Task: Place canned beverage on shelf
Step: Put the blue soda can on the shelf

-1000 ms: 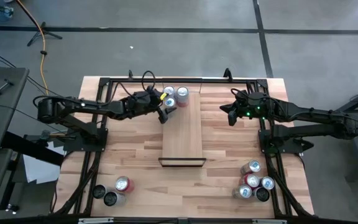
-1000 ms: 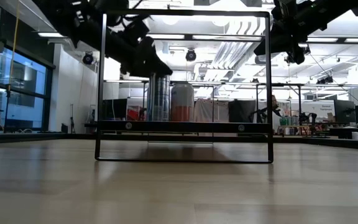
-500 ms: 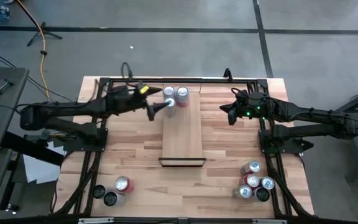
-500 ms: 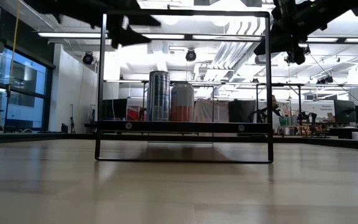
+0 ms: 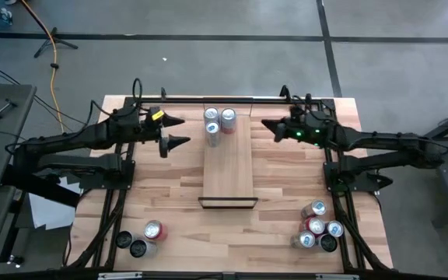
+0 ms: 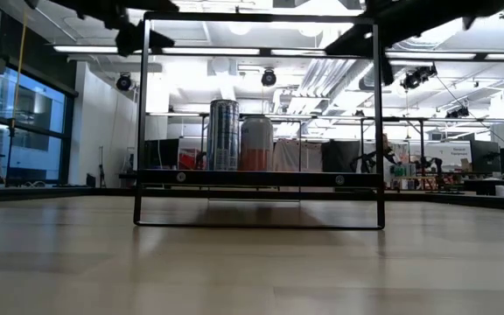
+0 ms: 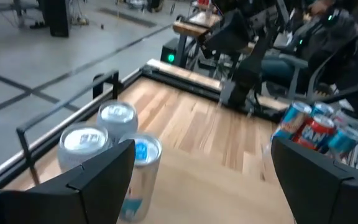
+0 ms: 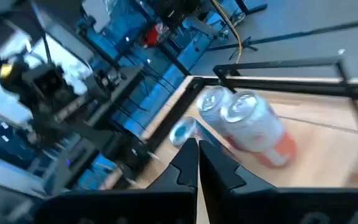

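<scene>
The shelf (image 5: 228,167) is a narrow light-wood plank with a black frame, lying along the table's middle. Three cans stand upright on their bases at its far end: a tall slim silver can (image 5: 212,129) (image 6: 224,134) (image 7: 143,155), a white-and-orange can (image 5: 228,117) (image 6: 256,143) and a third can (image 5: 211,114). My left gripper (image 5: 183,131) (image 7: 204,180) hangs open to the left of the shelf, above the table, pointing at the cans with nothing between its fingers. My right gripper (image 5: 264,124) (image 8: 197,155) is shut to the right of the shelf, also pointing at them.
Loose cans stand in a group at the table's near left corner (image 5: 142,237) and in another at the near right corner (image 5: 317,229). A black metal frame (image 5: 208,99) runs along the table's far edge and sides. Bare wood lies on both sides of the shelf.
My left gripper, open throughout, has drawn back from the tall slim can toward the table's left edge and risen. The can stays upright on the shelf's far end. My right gripper has reached a little toward the shelf and rolled about its own line.
</scene>
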